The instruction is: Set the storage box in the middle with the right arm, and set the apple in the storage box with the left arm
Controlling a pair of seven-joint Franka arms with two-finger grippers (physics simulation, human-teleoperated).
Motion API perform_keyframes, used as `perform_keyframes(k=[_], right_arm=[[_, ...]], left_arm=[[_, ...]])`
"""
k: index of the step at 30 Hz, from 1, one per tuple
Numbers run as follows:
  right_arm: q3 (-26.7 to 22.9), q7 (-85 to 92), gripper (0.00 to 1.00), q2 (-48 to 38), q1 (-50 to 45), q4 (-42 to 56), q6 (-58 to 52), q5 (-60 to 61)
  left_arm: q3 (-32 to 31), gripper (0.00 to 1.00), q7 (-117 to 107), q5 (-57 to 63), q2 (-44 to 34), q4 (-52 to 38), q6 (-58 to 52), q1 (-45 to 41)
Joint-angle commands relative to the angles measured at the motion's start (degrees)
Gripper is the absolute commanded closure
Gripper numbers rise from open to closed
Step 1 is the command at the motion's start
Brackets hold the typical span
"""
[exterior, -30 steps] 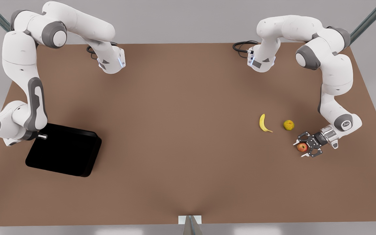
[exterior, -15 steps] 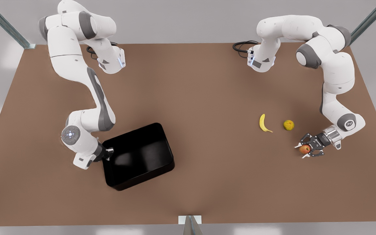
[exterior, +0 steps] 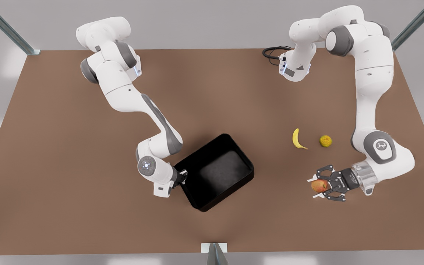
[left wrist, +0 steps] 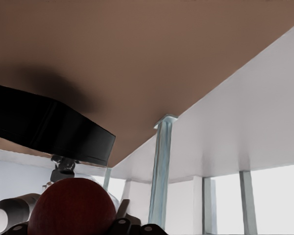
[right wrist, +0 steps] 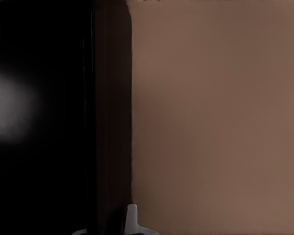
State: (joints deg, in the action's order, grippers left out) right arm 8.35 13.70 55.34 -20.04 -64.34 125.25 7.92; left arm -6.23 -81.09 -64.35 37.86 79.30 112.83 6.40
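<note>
The black storage box [exterior: 217, 172] sits turned at an angle near the table's middle. My right gripper [exterior: 182, 176] is shut on the box's wall at its corner toward the front view's left. In the right wrist view the box wall [right wrist: 103, 122] runs beside one white fingertip [right wrist: 131, 216]. The red apple [exterior: 320, 185] is held in my left gripper [exterior: 313, 187], which is shut on it at the front view's right, well apart from the box. The left wrist view has the apple [left wrist: 71, 208] close up and the box [left wrist: 49, 129] farther off.
A yellow banana [exterior: 297, 139] and a dull yellow-green round fruit [exterior: 325, 140] lie on the brown table [exterior: 68, 147], behind the left gripper. A metal post [exterior: 215, 254] stands at the table's near edge. Black cables [exterior: 272, 53] lie at the far edge.
The right arm has swung the storage box from the front view's left edge to the table's middle, turning it. The left gripper has carried the apple nearer and toward the box.
</note>
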Motion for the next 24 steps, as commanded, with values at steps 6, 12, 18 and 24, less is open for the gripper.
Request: perform_keyframes(k=[6, 12, 18, 24], right_arm=[[0.44, 0.62, 0.0, -6.46, 3.87, -0.17, -9.31, -0.01], [-9.14, -1.39, 0.0, -40.3, 25.75, -16.87, -44.92, -14.77], [-9.23, -4.03, 0.0, -43.03, 26.19, -21.53, -43.69, -14.86], [-9.14, -3.95, 0.0, -42.42, 26.19, -21.97, -43.69, -14.86]], left_arm=[[-14.77, 0.69, -30.61, 47.92, 0.64, -0.02, 11.89, -3.41], [-21.46, 0.69, -59.35, 60.75, 3.01, -1.95, 20.33, -9.91], [-20.84, 0.69, -74.12, 62.33, 2.92, -6.26, 20.41, -18.62], [-16.97, 0.69, -81.68, 62.33, 3.18, -9.86, 21.47, -28.46]])
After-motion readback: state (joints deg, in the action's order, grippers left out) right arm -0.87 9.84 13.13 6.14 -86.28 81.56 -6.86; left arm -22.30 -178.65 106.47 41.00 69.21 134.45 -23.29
